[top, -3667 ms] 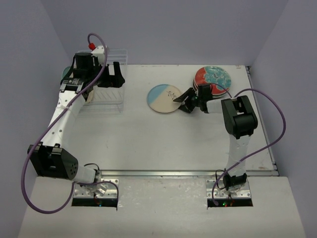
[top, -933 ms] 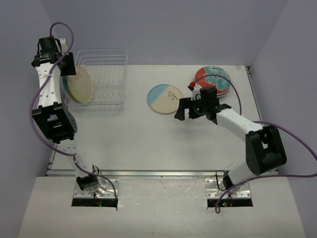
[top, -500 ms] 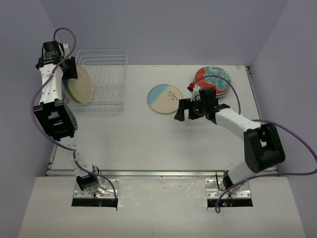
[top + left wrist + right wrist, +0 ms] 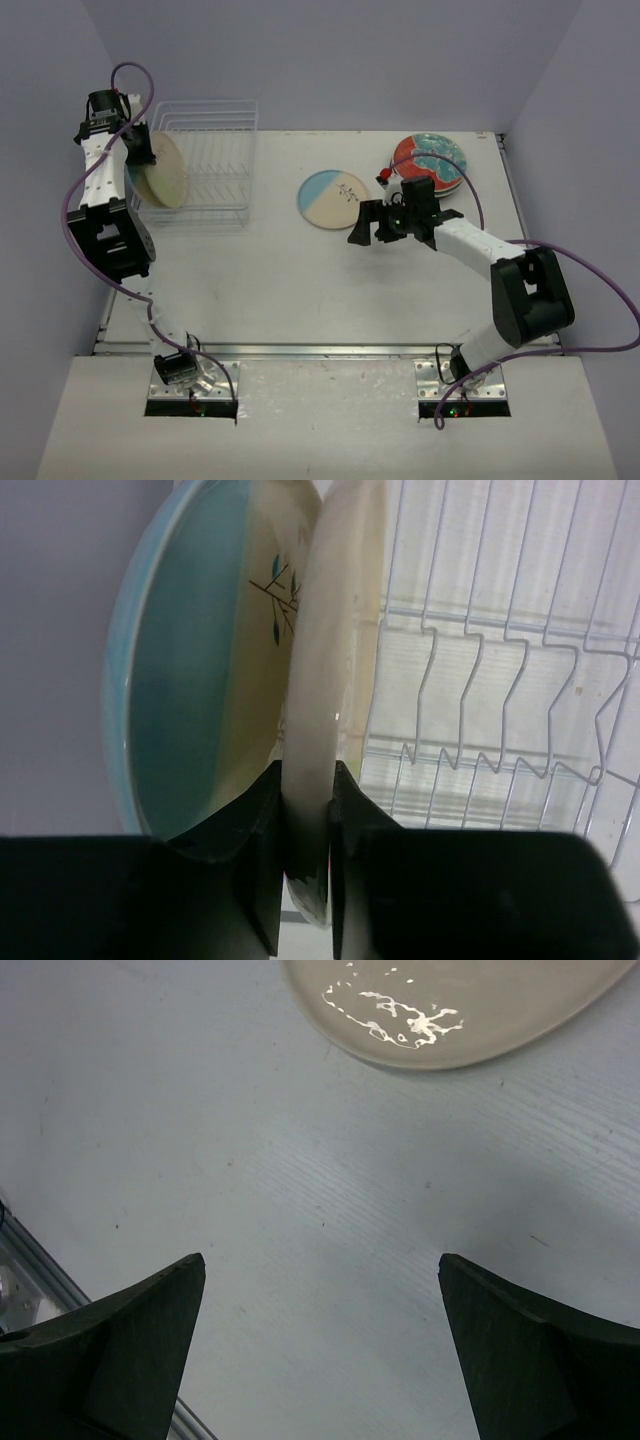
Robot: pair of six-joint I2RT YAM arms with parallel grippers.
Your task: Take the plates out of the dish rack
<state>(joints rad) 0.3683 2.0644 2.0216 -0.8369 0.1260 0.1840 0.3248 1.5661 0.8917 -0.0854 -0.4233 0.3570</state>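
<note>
The right arm had drawn back from the cream-and-blue plate (image 4: 333,198) lying flat on the table (image 4: 280,290). The right gripper (image 4: 318,1260) hung near it, fingers spread wide. The left arm had swung to the left end of the dish rack (image 4: 500,680). There the left gripper (image 4: 305,790) pinched the rim of a cream plate (image 4: 335,650), with a second plate (image 4: 200,680) just beside it.
</note>
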